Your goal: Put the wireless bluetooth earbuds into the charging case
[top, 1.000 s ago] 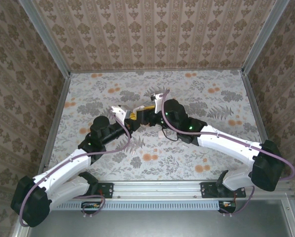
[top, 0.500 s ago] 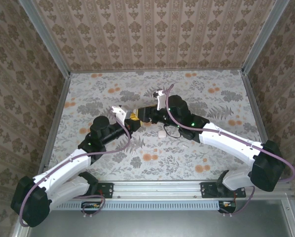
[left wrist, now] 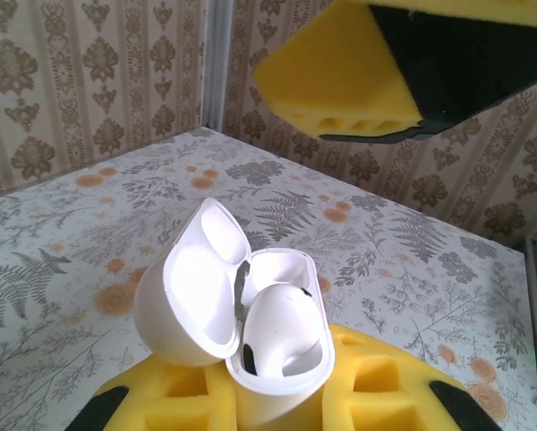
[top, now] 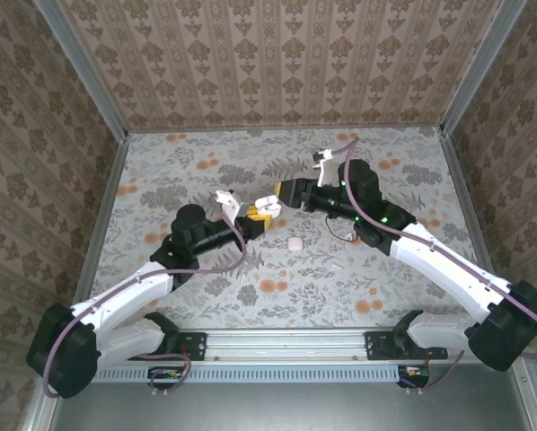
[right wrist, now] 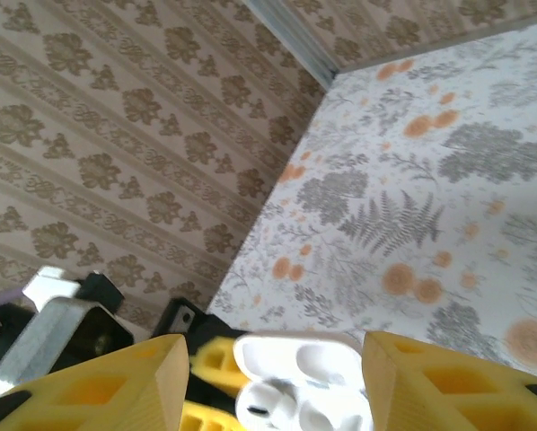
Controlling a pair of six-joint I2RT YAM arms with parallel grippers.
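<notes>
My left gripper [top: 253, 219] is shut on a white charging case [left wrist: 277, 368], held between its yellow foam pads [left wrist: 161, 400]. The case's lid [left wrist: 192, 292] stands open, and one white earbud [left wrist: 282, 323] sits in the case. In the top view the case [top: 267, 205] hangs above the table's middle. My right gripper [top: 283, 194] is just right of it, open, nothing between its fingers. In the right wrist view the case [right wrist: 313, 359] lies beyond the right gripper [right wrist: 273, 382]. Two loose earbuds [top: 337, 266] [top: 242, 277] lie on the table.
A second white rounded case [top: 294, 243] lies shut on the flowered table [top: 179, 162], below the grippers. Patterned walls close the table in at the back and both sides. One yellow-padded right finger [left wrist: 340, 81] hangs over the held case in the left wrist view.
My right arm has drawn back to the right, away from the case. My left gripper has shifted slightly right, still holding the open case.
</notes>
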